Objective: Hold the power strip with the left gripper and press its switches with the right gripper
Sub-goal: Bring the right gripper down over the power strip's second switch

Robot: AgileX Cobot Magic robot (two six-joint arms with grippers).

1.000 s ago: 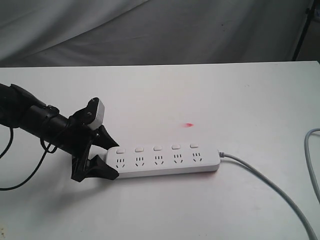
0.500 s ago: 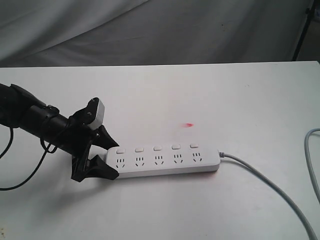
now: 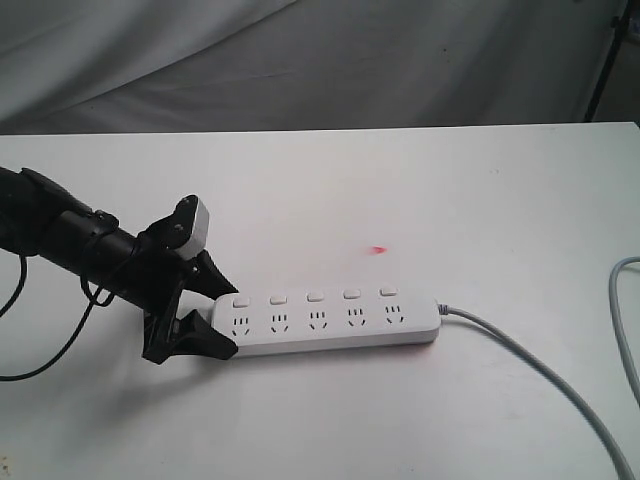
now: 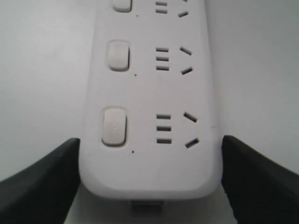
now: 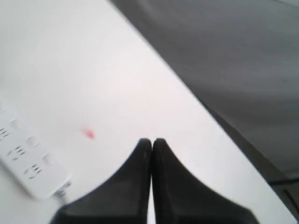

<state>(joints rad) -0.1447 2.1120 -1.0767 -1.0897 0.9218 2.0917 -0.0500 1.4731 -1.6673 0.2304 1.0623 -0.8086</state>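
We're looking at the strip (image 3: 335,322) lying flat on the white table (image 3: 450,200), running left to right a little near of centre, sockets up. Its five switches (image 3: 314,296) sit in a row along the far edge, one above each socket. The grey cord (image 3: 530,370) leaves the right end and trails off toward the near right corner. At the left end we've got the left gripper (image 3: 225,320), reaching in from the left on its black arm with one jaw on the far side of the strip and one on the near side. From the wrist we see both black fingers (image 4: 42,182) flush against the strip's long sides, so it's narrowed down and holding the strip by its rounded end. A small red spot (image 3: 378,249) glows on the table just beyond the strip, toward its right half. The right gripper (image 5: 152,142) is out of the outside camera's sight. Its own camera shows the two fingers pressed together, nothing between them, raised above the table with the strip's cord end well apart from the tips.
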